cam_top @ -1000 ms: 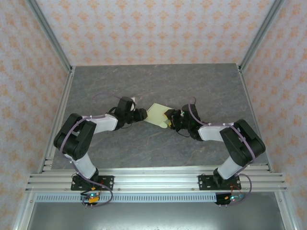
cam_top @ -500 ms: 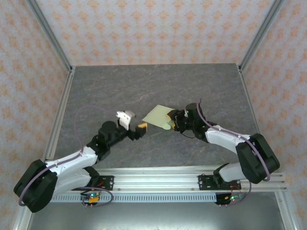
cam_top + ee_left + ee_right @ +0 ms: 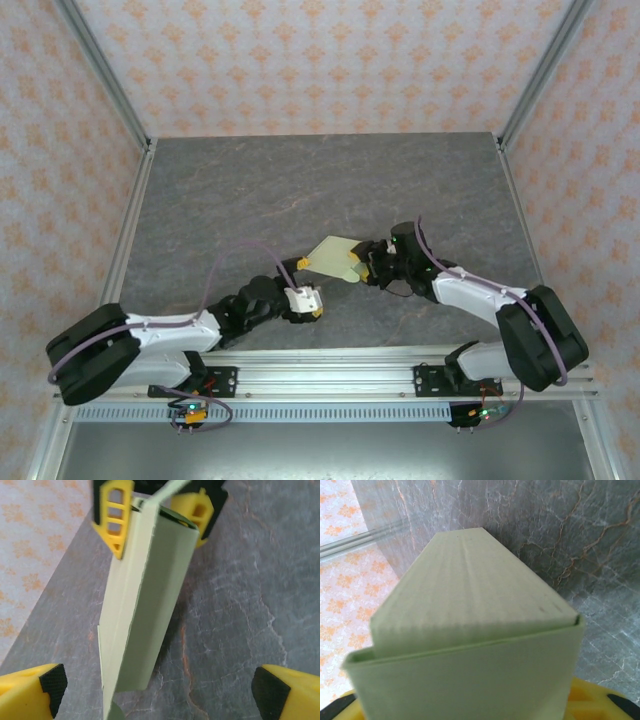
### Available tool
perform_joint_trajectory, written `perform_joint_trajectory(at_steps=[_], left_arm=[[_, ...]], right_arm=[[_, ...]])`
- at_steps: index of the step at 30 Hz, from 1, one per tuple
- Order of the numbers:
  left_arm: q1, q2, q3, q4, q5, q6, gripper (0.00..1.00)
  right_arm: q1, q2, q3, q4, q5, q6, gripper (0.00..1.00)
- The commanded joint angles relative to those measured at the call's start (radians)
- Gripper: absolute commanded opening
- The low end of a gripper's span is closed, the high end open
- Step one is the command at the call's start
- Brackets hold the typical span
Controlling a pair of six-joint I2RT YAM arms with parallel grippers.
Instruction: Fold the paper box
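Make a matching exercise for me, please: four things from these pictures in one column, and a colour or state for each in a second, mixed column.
Column one:
1. left pincer
2. right pincer
3. paper box
4. table

Column two:
a. pale green
b. closed on the paper box
c. grey, marbled
d. wide open, holding nothing

Pairs: 1-d, 2-b, 3-a, 4-c.

**Paper box (image 3: 333, 254) held at one end**

We see the pale card box over the grey table (image 3: 300, 180). The right gripper (image 3: 362, 266) clasps its right end; the left gripper (image 3: 310, 288) gapes wide beside its left corner.
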Motion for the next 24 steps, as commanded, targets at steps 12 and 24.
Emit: perform_joint_trajectory(at_steps=[12, 24], left_arm=[[-0.012, 0.250, 0.184, 0.086, -0.129, 0.171, 0.80], [0.001, 0.262, 0.263, -0.026, -0.137, 0.107, 0.44]], right_arm=[[0.028, -0.026, -0.042, 0.133, -0.040, 0.115, 0.46], [0.037, -0.099, -0.064, 0.089, -0.014, 0.123, 0.56]])
